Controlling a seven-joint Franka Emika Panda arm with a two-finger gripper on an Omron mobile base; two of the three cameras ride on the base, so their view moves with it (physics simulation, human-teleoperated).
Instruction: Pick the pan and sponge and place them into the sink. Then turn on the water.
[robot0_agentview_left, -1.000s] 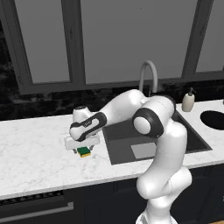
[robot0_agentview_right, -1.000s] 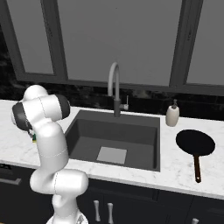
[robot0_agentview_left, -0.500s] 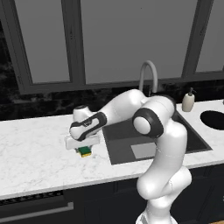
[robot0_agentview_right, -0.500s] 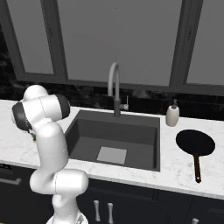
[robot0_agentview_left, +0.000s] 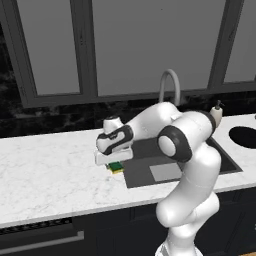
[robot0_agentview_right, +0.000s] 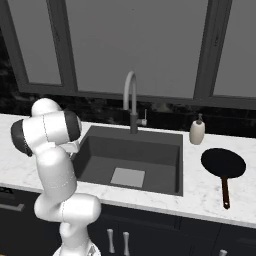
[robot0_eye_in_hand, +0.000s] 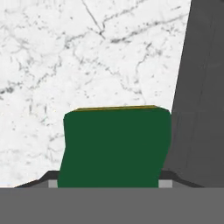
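Observation:
The sponge (robot0_agentview_left: 116, 167), dark green over yellow, is held just above the white marble counter just left of the sink (robot0_agentview_left: 145, 176). My gripper (robot0_agentview_left: 115, 161) is down over it. In the hand view the sponge (robot0_eye_in_hand: 113, 144) spans the whole gap between the two dark fingertips, and my gripper (robot0_eye_in_hand: 109, 181) is shut on it. The black pan (robot0_agentview_right: 223, 163) lies flat on the counter right of the sink (robot0_agentview_right: 150, 150), its reddish-brown handle pointing toward the front edge. Its rim (robot0_agentview_left: 245, 136) shows at the right edge of the left base view. The water is out of view.
A curved grey faucet (robot0_agentview_right: 131, 100) stands behind the basin. A beige soap bottle (robot0_agentview_right: 197, 131) sits at the basin's back right corner, close to the pan. Dark windows and a black backsplash run behind the counter. The sink's edge (robot0_eye_in_hand: 201, 87) lies close beside the sponge.
The jaws have come together from wide open onto the sponge. The arm and the sponge have moved right toward the sink.

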